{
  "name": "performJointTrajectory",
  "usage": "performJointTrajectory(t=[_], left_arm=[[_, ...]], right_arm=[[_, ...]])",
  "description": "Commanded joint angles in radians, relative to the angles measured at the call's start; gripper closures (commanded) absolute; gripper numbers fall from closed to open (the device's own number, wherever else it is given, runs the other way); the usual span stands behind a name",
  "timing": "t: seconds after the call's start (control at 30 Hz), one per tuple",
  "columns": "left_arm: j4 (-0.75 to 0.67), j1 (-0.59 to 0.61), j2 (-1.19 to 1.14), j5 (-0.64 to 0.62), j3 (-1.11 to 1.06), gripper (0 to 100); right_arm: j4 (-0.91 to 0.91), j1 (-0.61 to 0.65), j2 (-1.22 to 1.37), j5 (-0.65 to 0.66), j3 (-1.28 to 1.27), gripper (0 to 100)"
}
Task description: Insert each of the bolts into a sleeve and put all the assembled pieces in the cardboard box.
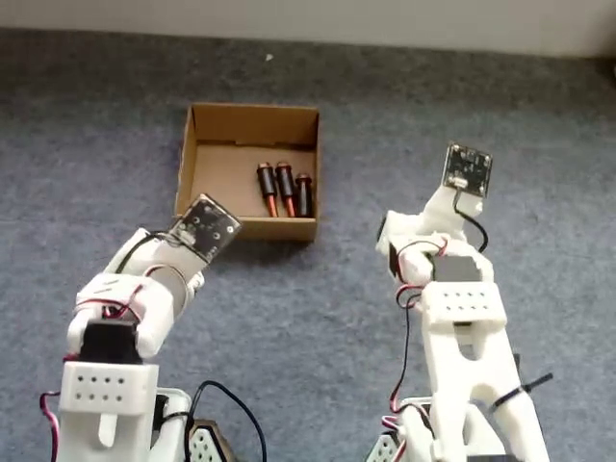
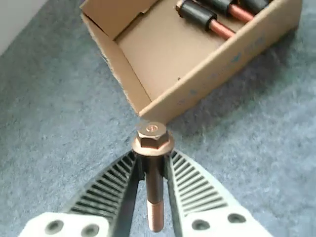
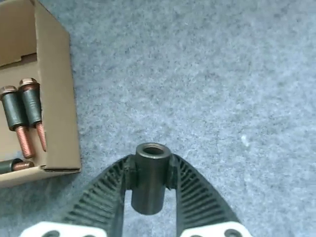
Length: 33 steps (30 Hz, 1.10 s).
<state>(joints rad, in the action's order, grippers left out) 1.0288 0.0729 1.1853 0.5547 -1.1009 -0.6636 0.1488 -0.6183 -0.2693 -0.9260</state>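
My left gripper [image 2: 152, 163] is shut on a copper bolt [image 2: 153, 173], hex head outward, held just off the near corner of the cardboard box [image 2: 232, 54]. My right gripper [image 3: 150, 170] is shut on a black sleeve [image 3: 149, 177], its open bore facing outward, over bare carpet beside the box [image 3: 52, 98]. In the high view the box [image 1: 207, 130] holds three assembled bolt-and-sleeve pieces [image 1: 285, 188] lying side by side. The left arm [image 1: 144, 289] ends at the box's near left corner; the right arm [image 1: 452, 279] stands to the box's right.
Grey carpet [image 1: 337, 318] covers the table around the box and between the two arms. A pale wall strip [image 1: 385, 19] runs along the far edge.
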Motion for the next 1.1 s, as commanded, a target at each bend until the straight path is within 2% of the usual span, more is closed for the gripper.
performJointTrajectory(t=[0.0,0.23,0.37,0.67,0.83,0.97,1.07], left_arm=[[-0.023,-0.015,0.119,-0.155,0.007,99],[-0.02,-0.015,0.295,-0.371,0.007,99],[-0.021,-0.041,0.394,-0.454,0.007,99],[-0.025,-0.249,0.541,-0.491,0.012,99],[-0.106,-0.318,0.581,-0.497,0.008,99],[-0.164,-0.328,0.581,-0.608,0.013,99],[-0.195,-0.387,0.579,-0.624,0.013,99]], right_arm=[[0.002,0.045,-0.094,0.014,-0.013,99.4],[0.001,0.102,-0.26,0.014,-0.099,99.4],[0.001,0.14,-0.386,0.015,-0.165,99.4],[0.001,0.186,-0.556,0.015,-0.245,99.4],[0.001,0.239,-0.667,0.017,-0.295,99.4],[0.001,0.271,-0.796,0.017,-0.348,99.4],[0.001,0.295,-0.901,0.02,-0.392,99.4]])
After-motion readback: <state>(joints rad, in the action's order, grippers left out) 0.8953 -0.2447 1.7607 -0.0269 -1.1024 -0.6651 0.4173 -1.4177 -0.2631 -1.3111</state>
